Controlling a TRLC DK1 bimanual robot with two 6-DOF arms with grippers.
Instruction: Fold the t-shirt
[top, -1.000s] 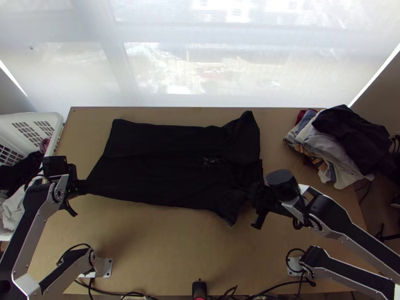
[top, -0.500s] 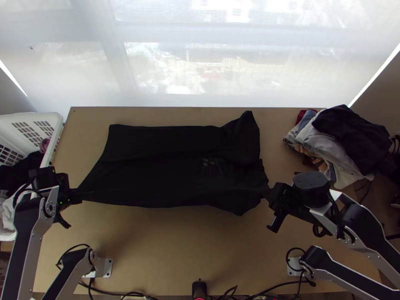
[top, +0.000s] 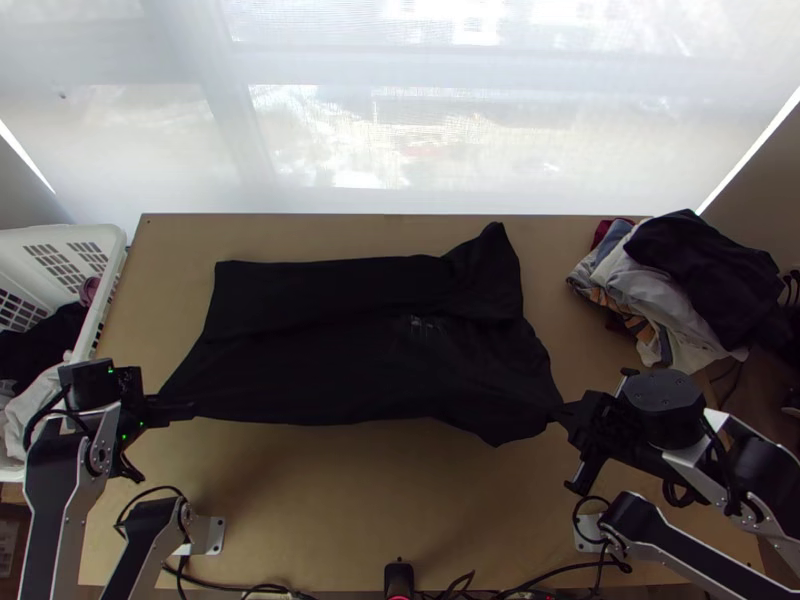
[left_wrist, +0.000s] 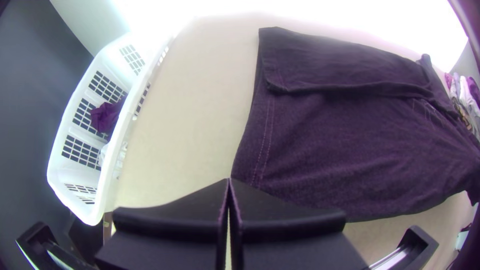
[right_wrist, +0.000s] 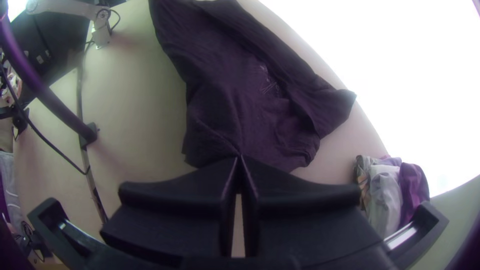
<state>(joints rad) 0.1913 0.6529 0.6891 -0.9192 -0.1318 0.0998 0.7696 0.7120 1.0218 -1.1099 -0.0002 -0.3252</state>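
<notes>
A: What's held on the L?

B: The near L corner of the T-shirt, at the hem, is pinched by the L gripper, fingers pressed together, near the white basket.

A: And b/w the two arms?

B: The T-shirt is spread on the table w/ its long axis L–R, hem L, shoulders R. A long crease is seen along the far part, approx parallel to that axis. The near edge is strung b/w the two grips; its max height off the wood can't be judged.

A: R side?

B: Cloth at the near R end, prob. the near sleeve, is clamped by the R gripper, fingers together, cloth gathered at the tips. The far sleeve is left loose, pointed far. Beyond, a clothes pile is parked at far R.

A: So what's the next move hung on?

B: The body lies far of both grips, so the near edge should be carried far, over the long axis, both ends in sync. If one end is led too early, a skewed fold is to be expected, esp. w/ the R end bunched.
</notes>
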